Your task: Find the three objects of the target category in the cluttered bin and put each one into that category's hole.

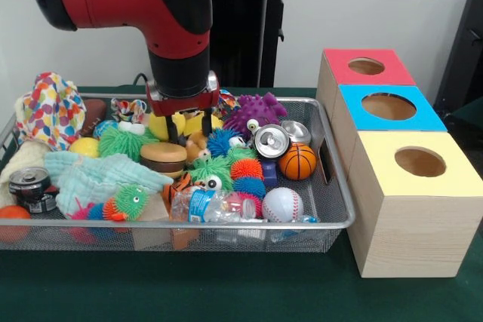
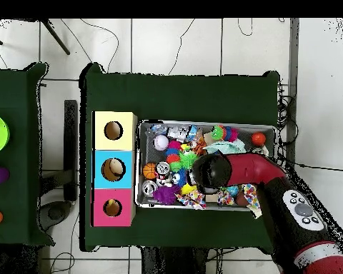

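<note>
Yellow toy (image 1: 190, 121) is sitting beneath the gripper (image 1: 183, 127); it's not clenched, so lowering straight and slowly seems wise.

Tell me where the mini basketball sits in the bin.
In the front view, the mini basketball lies near the wire bin's right wall, beside the silver can and behind the baseball. In the overhead view it lies at the bin's left end.

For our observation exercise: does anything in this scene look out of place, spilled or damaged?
Mostly no: the toys stay inside the mesh bin. Two things stand out: a crushed plastic bottle at the front, and a patterned cloth bunched over the far corner rim.
</note>
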